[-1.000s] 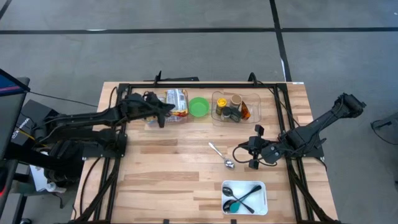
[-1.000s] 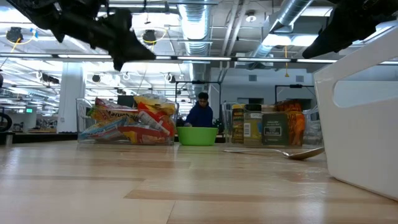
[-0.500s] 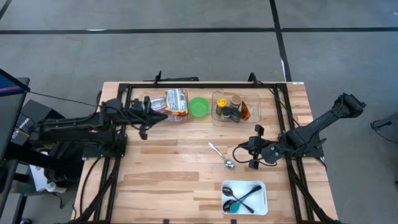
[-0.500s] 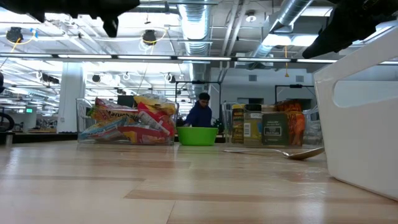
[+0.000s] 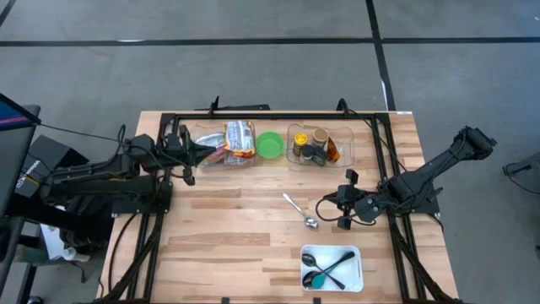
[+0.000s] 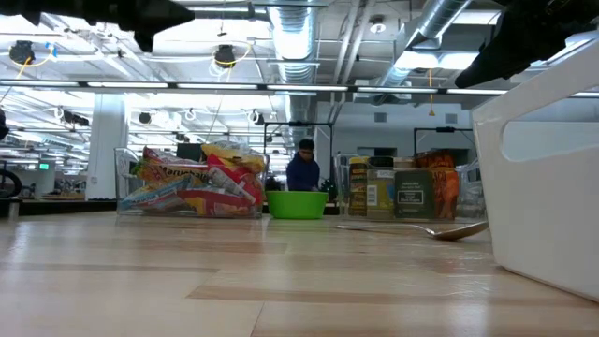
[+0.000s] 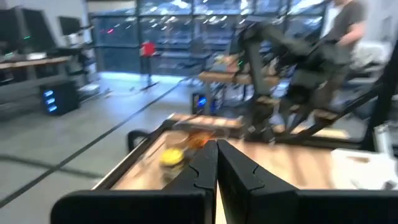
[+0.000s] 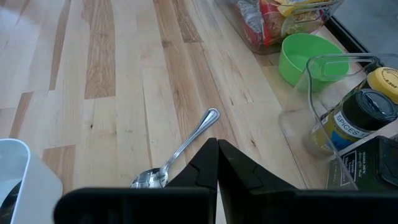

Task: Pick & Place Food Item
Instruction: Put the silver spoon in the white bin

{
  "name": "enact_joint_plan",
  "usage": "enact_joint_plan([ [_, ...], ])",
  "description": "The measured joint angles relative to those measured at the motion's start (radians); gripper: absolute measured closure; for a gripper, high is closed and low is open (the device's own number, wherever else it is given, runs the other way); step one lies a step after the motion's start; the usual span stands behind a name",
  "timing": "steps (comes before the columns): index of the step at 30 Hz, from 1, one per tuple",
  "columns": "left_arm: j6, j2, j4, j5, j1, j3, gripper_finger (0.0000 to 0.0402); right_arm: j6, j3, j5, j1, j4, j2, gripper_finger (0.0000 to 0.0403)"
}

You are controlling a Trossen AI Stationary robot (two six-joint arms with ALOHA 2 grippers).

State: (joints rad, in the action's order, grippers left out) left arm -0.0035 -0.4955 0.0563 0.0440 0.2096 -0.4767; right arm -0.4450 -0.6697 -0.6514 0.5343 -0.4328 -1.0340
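Left gripper (image 5: 192, 153) closed, holding nothing, raised near the wooden desk's (image 5: 236, 228) far left corner, beside the clear bin of colourful snack packets (image 5: 229, 142) at the far edge. Right gripper (image 5: 327, 205) closed, holding nothing, beside the silver metal spoon (image 5: 299, 211), mid-desk.

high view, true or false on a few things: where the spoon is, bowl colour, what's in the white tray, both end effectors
1. The metal spoon lies bare on the table, outside any container. True.
2. The bowl is red. False: it is green.
3. The white tray is empty. False: dark utensils lie in it.
4. The right end effector is shut, beside the spoon. True.
5. The left end effector holds a snack bag. False: it is shut on nothing, at the snack bin.
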Motion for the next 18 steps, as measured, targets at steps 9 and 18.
enact_joint_plan([
  [9,-0.001,0.068,-0.152,0.039,0.0,0.0,0.04,0.0,0.0,0.0,0.0,0.0,0.0,0.0402],
  [18,-0.031,0.124,-0.196,0.034,0.0,0.011,0.04,0.0,0.0,0.0,0.0,0.0,0.0,0.0402],
])
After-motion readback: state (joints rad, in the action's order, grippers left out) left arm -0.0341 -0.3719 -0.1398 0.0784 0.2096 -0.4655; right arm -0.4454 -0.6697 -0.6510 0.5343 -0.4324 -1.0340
